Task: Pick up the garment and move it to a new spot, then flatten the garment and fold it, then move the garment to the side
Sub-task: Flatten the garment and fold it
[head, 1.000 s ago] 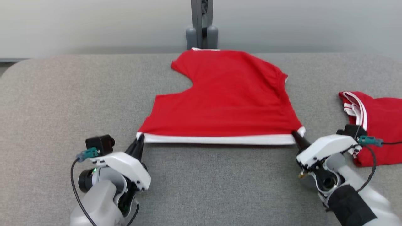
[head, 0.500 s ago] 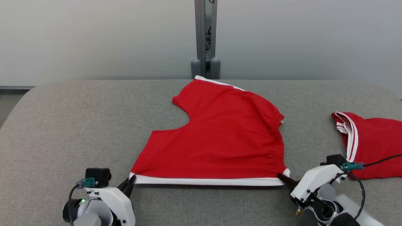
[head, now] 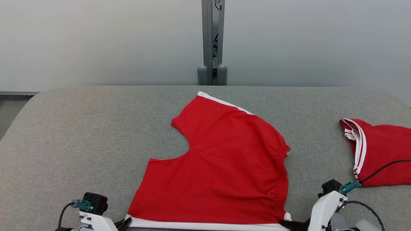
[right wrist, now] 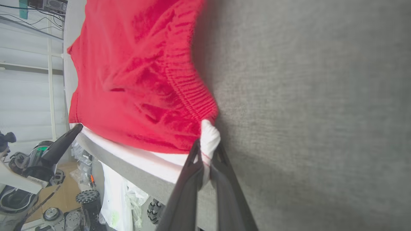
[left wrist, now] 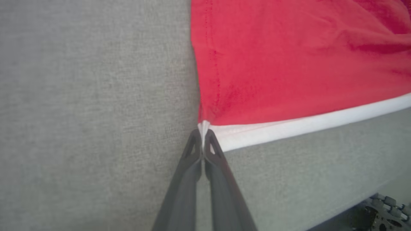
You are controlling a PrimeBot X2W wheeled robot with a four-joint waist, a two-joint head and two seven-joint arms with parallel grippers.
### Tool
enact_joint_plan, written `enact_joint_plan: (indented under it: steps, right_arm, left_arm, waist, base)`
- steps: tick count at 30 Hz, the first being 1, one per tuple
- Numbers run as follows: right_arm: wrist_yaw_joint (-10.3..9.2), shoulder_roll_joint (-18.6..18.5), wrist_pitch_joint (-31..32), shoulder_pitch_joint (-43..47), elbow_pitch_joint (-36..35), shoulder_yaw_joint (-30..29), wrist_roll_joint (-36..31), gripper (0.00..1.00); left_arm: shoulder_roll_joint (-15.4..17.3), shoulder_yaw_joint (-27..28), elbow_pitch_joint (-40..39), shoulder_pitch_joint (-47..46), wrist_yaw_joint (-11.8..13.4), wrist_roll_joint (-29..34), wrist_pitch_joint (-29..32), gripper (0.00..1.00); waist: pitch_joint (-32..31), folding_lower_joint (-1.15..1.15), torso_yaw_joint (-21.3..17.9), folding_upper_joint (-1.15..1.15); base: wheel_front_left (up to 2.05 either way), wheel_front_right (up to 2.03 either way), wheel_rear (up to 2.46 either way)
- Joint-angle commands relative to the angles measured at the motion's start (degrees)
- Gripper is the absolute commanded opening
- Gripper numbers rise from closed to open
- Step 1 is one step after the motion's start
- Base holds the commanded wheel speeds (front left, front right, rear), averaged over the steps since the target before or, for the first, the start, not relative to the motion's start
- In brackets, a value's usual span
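The garment (head: 221, 170) is a pair of red shorts with a white band, spread on the grey table (head: 80, 138). Its white band runs along the near edge and is stretched between my two grippers. My left gripper (left wrist: 203, 136) is shut on the band's left corner (left wrist: 203, 125); in the head view that gripper (head: 123, 223) sits at the bottom left. At the other end, my right gripper (right wrist: 205, 157) is shut on the band's right corner (right wrist: 209, 138), low at the right in the head view (head: 287, 224). The garment (right wrist: 138, 80) bunches a little near that corner.
A second red garment (head: 382, 154) with white stripes lies at the table's right edge. A grey post (head: 212, 41) stands behind the table's far edge. The table's near edge (right wrist: 141, 179) is close under both grippers, with floor clutter beyond it.
Both grippers have drawn the white band toward the table's near edge, dragging the garment with them. The head camera has tilted up, showing more wall.
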Motion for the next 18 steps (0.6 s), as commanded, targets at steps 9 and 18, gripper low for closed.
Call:
enact_joint_plan:
  steps: [9, 18]
  right_arm:
    - [-0.46, -9.2, 7.9, 8.3, -14.4, -0.9, 3.5, 0.0]
    - [-0.39, -8.5, 5.5, 10.6, -18.4, -3.3, 2.1, 0.0]
  left_arm:
    - [9.4, 1.9, -14.8, 7.8, 2.3, -7.3, 11.6, 0.0]
    - [12.5, 5.7, -26.4, 8.3, 6.3, -10.2, 12.8, 0.0]
  waist:
    - [0.2, 0.0, -0.5, 0.0]
    - [0.5, 0.0, -1.0, 0.0]
  base:
    - [0.0, 0.0, 0.0]
    - [0.0, 0.0, 0.0]
